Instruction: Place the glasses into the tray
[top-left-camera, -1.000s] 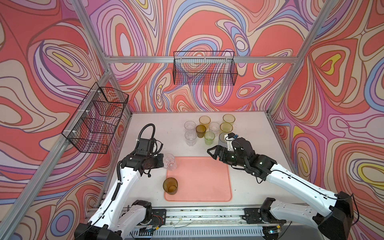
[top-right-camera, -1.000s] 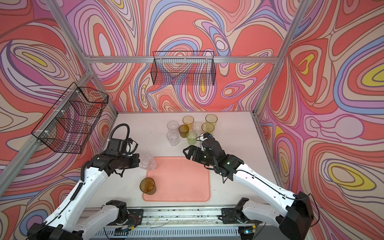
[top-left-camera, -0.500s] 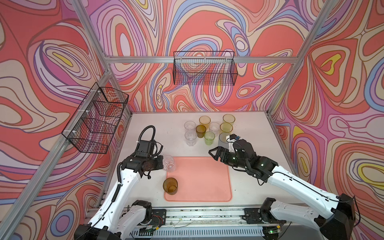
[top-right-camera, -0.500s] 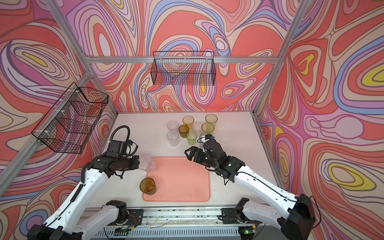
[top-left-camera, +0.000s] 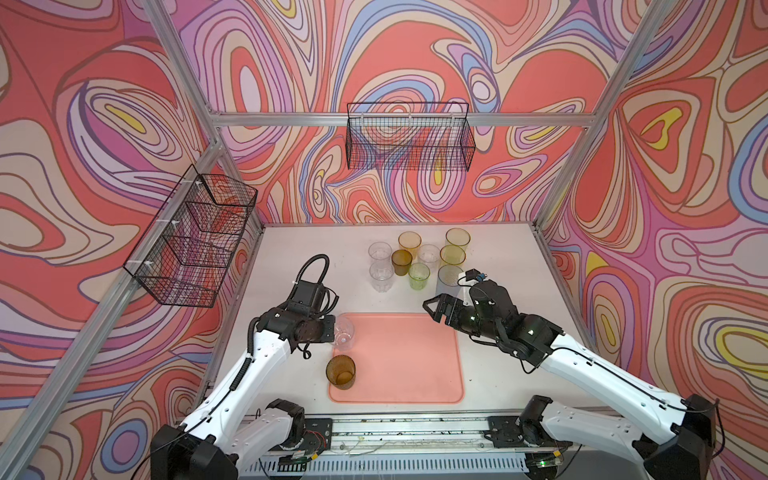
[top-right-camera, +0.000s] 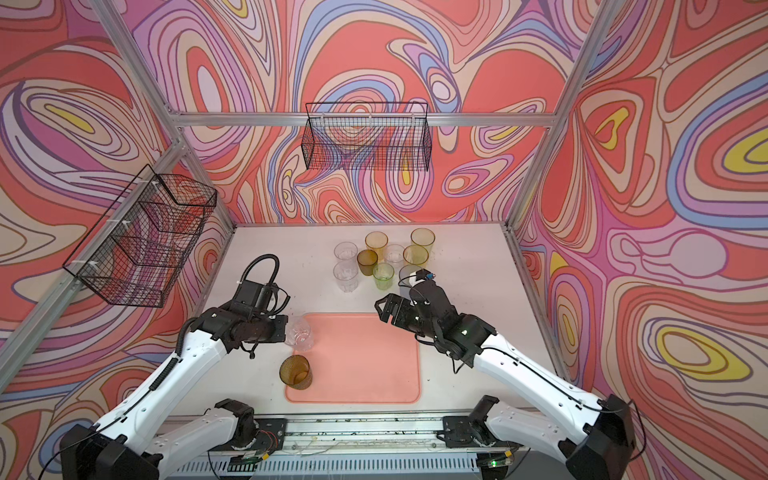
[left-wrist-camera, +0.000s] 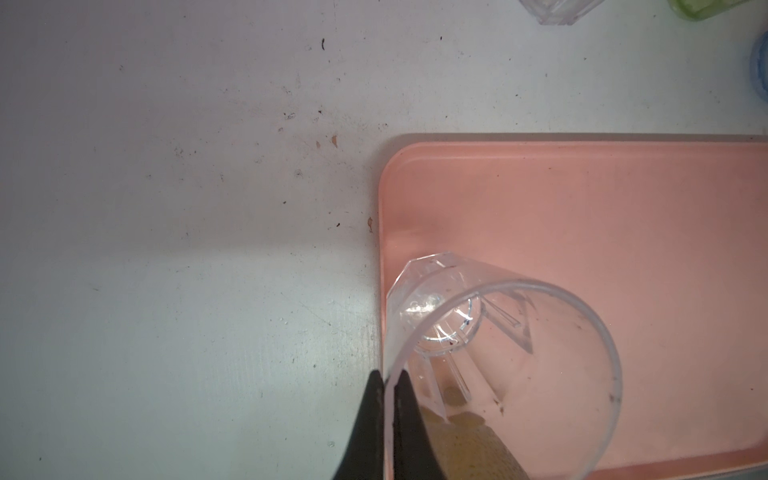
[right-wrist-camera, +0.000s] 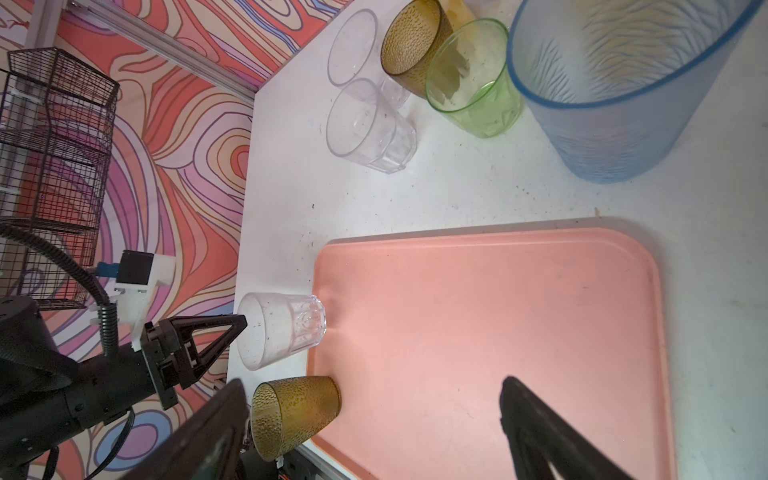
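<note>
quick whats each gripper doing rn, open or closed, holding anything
Left gripper: closed, pinching the wall of a clear glass.
Right gripper: open, holding nothing.

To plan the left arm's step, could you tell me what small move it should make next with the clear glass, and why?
Probably shift the clear glass slightly inward over the tray before releasing: the left gripper is shut on its rim, and its base sits right at the tray's corner edge.
</note>
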